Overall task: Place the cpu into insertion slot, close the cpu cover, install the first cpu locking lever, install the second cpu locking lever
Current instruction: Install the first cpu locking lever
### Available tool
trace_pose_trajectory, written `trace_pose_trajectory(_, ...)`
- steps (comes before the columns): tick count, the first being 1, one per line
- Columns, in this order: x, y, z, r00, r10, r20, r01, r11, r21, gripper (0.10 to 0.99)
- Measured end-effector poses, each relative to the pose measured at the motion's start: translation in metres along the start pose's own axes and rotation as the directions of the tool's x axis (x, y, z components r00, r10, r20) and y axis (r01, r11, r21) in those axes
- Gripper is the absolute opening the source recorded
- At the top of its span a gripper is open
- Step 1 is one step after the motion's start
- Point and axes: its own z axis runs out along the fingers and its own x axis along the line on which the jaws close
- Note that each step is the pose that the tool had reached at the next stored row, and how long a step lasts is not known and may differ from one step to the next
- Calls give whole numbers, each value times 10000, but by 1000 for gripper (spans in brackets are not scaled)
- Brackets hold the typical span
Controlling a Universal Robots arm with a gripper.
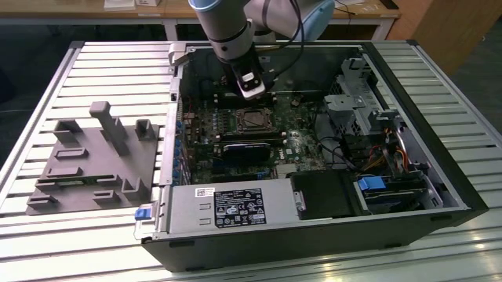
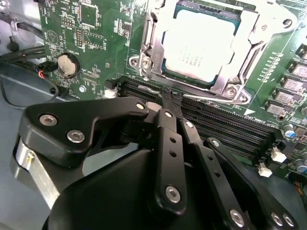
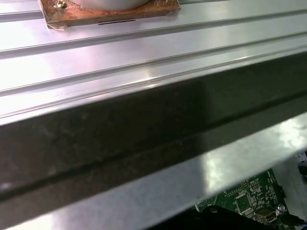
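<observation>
Cpu (image 2: pixel 201 43) sits in the insertion slot (image 1: pixel 238 120) beneath the cpu cover (image 2: pixel 154 45); we judge that thin metal frame stiff, best pressed at its free edge. Our end effector (image 2: pixel 171 100) seems pinched together, empty.

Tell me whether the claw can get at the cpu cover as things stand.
Probably yes. In the second wrist view the claw hangs close beside the cpu cover, which lies flat around the cpu, with only low memory slots between them.
</observation>
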Motion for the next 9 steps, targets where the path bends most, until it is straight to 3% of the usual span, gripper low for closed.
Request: trace_pose_trajectory(9,-13,-1,43,10000,3,4,-3,10000,13,102)
